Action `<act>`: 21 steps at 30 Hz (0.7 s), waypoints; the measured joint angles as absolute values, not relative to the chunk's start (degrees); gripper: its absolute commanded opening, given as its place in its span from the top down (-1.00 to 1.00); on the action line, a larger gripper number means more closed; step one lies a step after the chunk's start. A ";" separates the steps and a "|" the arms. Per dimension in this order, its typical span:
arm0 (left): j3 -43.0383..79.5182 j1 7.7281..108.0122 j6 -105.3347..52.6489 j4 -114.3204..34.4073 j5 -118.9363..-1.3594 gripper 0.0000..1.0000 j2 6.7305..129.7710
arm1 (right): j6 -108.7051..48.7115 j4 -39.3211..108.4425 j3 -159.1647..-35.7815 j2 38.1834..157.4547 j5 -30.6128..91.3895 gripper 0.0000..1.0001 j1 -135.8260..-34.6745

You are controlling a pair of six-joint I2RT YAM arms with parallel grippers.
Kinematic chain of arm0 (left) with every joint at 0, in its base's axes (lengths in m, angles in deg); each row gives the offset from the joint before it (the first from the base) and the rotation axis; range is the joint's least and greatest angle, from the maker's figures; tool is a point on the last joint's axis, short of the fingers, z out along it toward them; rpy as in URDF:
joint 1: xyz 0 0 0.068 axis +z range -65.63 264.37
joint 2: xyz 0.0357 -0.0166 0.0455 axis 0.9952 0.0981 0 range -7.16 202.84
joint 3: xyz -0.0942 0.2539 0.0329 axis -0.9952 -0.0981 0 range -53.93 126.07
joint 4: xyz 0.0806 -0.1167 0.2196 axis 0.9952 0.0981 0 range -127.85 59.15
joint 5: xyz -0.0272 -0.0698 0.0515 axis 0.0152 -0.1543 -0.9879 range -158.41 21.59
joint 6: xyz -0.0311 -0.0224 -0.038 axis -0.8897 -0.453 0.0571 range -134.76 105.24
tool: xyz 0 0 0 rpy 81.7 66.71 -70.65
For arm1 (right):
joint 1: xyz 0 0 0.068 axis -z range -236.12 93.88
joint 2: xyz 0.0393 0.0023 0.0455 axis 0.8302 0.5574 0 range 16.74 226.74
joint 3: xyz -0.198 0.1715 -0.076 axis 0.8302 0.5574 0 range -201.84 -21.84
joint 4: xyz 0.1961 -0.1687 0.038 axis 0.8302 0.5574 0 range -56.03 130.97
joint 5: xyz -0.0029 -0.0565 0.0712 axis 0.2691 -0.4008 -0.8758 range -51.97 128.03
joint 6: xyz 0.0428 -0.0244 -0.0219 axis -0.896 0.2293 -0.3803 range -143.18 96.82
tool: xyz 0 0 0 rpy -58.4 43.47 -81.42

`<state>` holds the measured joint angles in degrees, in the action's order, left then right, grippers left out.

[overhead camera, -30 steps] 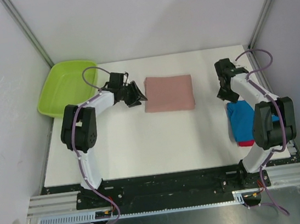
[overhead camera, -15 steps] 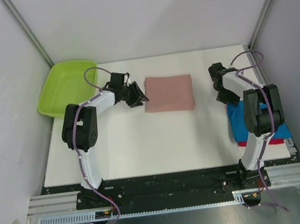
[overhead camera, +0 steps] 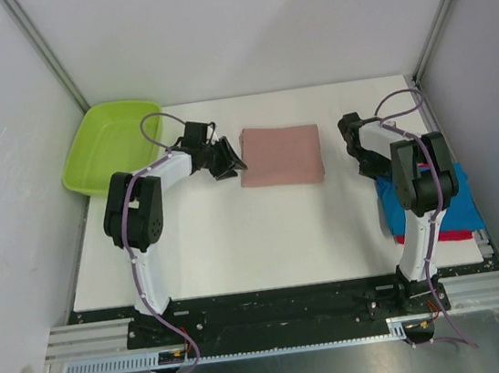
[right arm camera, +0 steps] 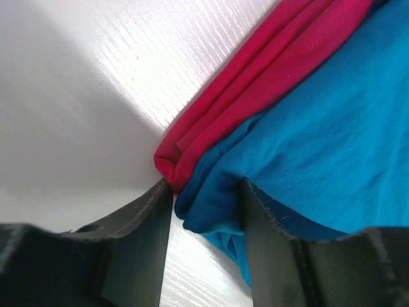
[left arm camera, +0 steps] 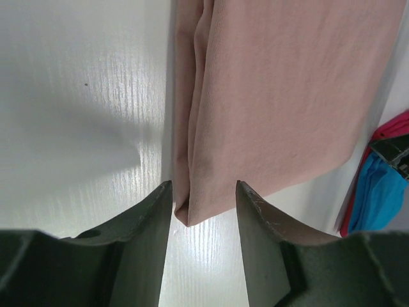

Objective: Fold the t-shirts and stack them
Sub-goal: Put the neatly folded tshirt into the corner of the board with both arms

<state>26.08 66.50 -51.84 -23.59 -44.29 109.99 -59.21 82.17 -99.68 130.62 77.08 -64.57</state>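
The dusty pink t-shirt (overhead camera: pixel 282 155) lies folded flat at the table's middle back. My left gripper (overhead camera: pixel 233 162) is open at its left near corner. In the left wrist view the gripper (left arm camera: pixel 203 187) has that corner (left arm camera: pixel 198 201) between its spread fingers (left arm camera: pixel 147 243). The blue t-shirt (overhead camera: pixel 460 200) lies folded over the red one (overhead camera: pixel 440 237) at the right, partly hidden by my right arm. My right gripper (overhead camera: pixel 377 168) is open at their far left corner. In the right wrist view the gripper (right arm camera: pixel 206 192) has the blue fold (right arm camera: pixel 217 204) between its fingers, with the red edge (right arm camera: pixel 192 144) just ahead.
A lime-green plastic tub (overhead camera: pixel 108 145) sits at the back left, on the table's corner. The white table (overhead camera: pixel 237 234) ends at the black rail in front. Grey walls with metal posts close in left, right and back.
My right arm has swung its elbow inward and its gripper has come down, settling at the corner of the blue and red shirts. The left arm and the pink shirt have not moved.
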 measured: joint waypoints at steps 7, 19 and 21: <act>25.79 66.50 -51.84 -23.59 -47.31 -0.01 109.99 | -58.95 82.50 -99.68 131.37 77.75 0.99 -64.59; 24.18 65.85 -51.84 -23.59 -49.64 0.03 110.29 | -58.03 82.21 -99.66 129.31 75.00 1.00 -64.66; 23.65 65.50 -51.84 -23.59 -49.10 0.02 110.29 | -58.05 81.97 -99.66 128.72 74.10 1.00 -64.66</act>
